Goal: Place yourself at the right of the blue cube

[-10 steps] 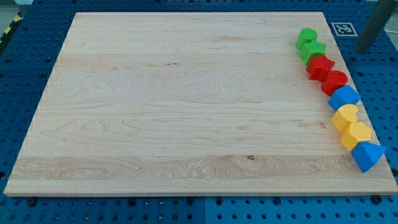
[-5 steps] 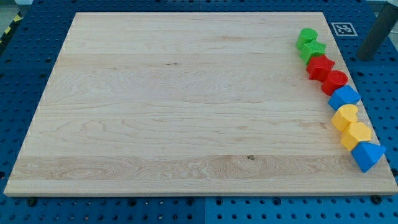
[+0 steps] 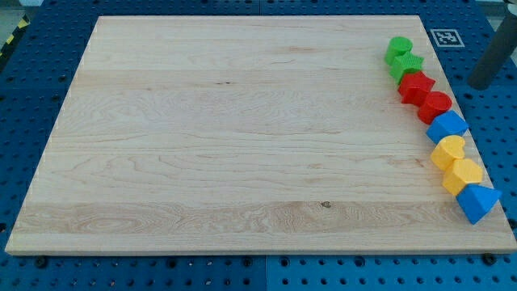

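The blue cube (image 3: pixel 447 126) sits near the board's right edge, in a slanted row of blocks. My tip (image 3: pixel 478 86) is the lower end of the dark rod at the view's upper right. It is off the wooden board (image 3: pixel 242 137), over the blue pegboard, up and to the right of the blue cube and apart from it. A second blue block (image 3: pixel 477 202), wedge-like, lies at the row's lower end.
The row along the right edge runs from the top: two green blocks (image 3: pixel 398 48) (image 3: pixel 407 65), two red blocks (image 3: pixel 415 86) (image 3: pixel 435 106), the blue cube, two yellow blocks (image 3: pixel 448 151) (image 3: pixel 463 174), the blue wedge. A marker tag (image 3: pixel 445 37) lies off the board at top right.
The rod has moved down and to the right, from beside the marker tag toward the blue cube's right side. No block has moved.
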Action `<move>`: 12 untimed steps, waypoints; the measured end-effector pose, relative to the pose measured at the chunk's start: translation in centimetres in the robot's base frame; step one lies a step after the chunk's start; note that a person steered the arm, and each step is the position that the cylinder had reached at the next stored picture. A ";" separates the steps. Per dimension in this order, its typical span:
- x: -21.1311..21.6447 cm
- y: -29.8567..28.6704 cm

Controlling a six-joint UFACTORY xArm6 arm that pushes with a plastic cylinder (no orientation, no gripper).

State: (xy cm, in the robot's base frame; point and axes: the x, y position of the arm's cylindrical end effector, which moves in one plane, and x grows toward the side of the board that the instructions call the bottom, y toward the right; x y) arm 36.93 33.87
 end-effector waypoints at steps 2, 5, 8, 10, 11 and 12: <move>1.7 0.0; 3.8 0.4; 6.5 0.6; 8.0 0.6; 9.2 0.3; 9.3 0.0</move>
